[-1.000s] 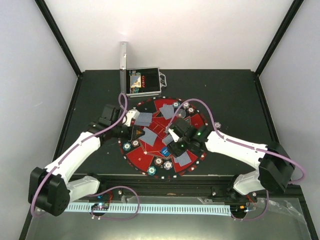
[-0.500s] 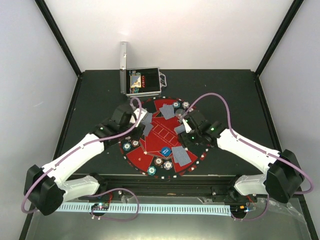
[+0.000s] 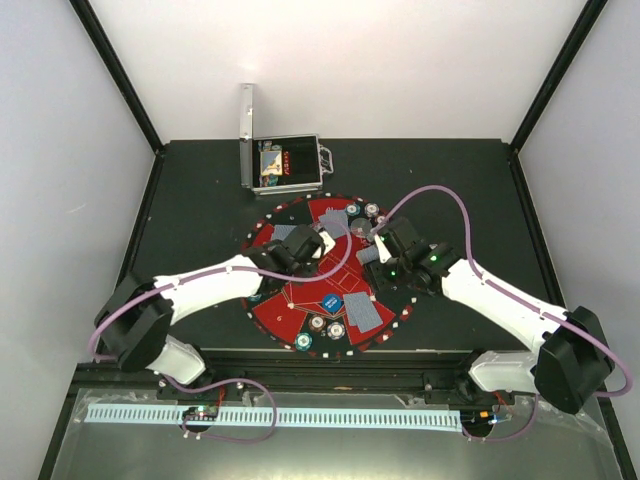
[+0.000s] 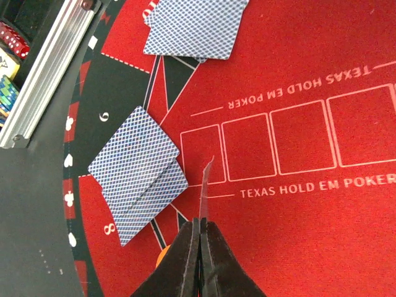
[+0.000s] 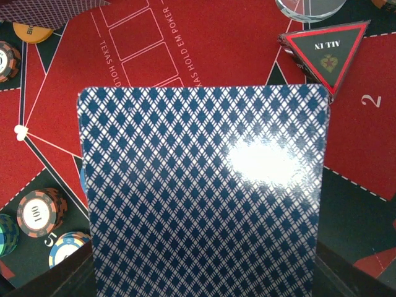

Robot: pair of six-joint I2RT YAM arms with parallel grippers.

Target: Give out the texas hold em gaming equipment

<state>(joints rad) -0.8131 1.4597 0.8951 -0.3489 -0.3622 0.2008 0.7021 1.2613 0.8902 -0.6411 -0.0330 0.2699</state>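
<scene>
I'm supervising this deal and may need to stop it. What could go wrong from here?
1. The left gripper pinches the left card by one end, edge-on; it might twist and land on the dealt pair nearby.
2. The right card, in the right gripper, blocks most of its wrist view, so lowering it might knock the chips alongside.

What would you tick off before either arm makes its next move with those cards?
1. Left claw gripping its card: ok, shut on it, seen edge-on.
2. Right claw holding the patterned card: ok; whether more cards sit behind it, cannot tell.
3. Outlined boxes below the left claw bare: ok.
4. Card pair lying clear of the left claw: ok.
5. Spot beneath the right claw's card free: cannot tell, hidden.
6. Claws apart from each other: ok, seen from overhead.
</scene>
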